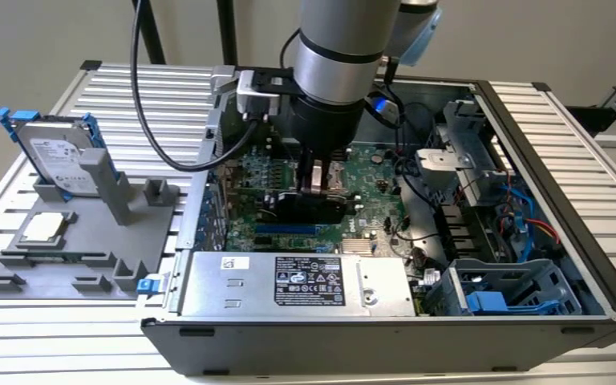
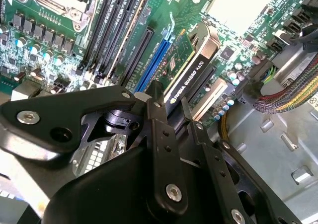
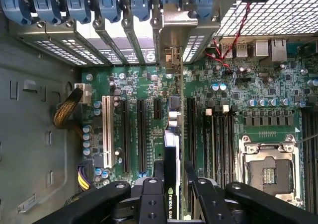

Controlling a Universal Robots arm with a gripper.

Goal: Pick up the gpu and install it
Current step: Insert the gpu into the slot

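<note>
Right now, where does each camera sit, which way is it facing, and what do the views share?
Exterior view: off the arm, above the open case, looking down; the arm and gripper reach onto the motherboard.
First wrist view: on the wrist, looking down along the fingers at slots and the gpu edge-on.
Second wrist view: on the wrist, slanting past the fingers at the gpu over the slots.
Shared: both wrist views show the gpu between the fingers.
</note>
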